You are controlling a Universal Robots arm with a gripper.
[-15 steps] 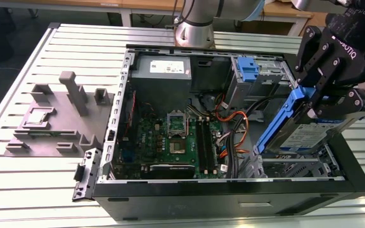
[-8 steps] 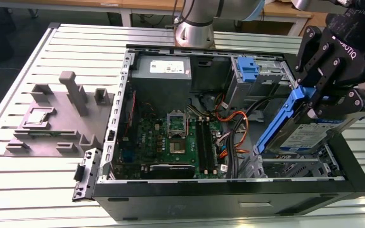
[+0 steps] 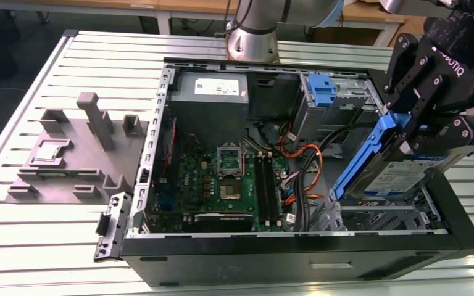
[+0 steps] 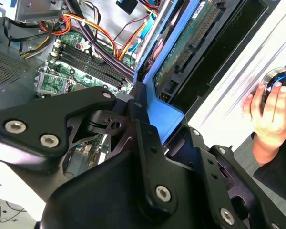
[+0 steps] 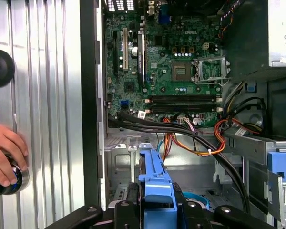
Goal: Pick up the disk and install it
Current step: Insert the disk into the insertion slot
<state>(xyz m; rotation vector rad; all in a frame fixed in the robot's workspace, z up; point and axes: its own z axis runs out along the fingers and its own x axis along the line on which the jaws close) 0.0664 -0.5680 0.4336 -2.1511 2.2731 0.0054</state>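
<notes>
Ribbed metal counter (image 3: 47,246) carries one open computer case (image 3: 303,262), green circuit board (image 3: 192,179) facing up. One disk (image 3: 397,176) hangs over the case's near corner on the exterior view's right: silver-grey, white-and-blue label, blue rails along its edges. It tilts steeply, long axis running from the pincer (image 3: 414,132) down into the case, label turned toward the exterior camera. The one black pincer is clenched on the disk's upper blue rail. In the first wrist view one hand (image 5: 5,152) rests on a round knob (image 5: 16,180) on the counter.
</notes>
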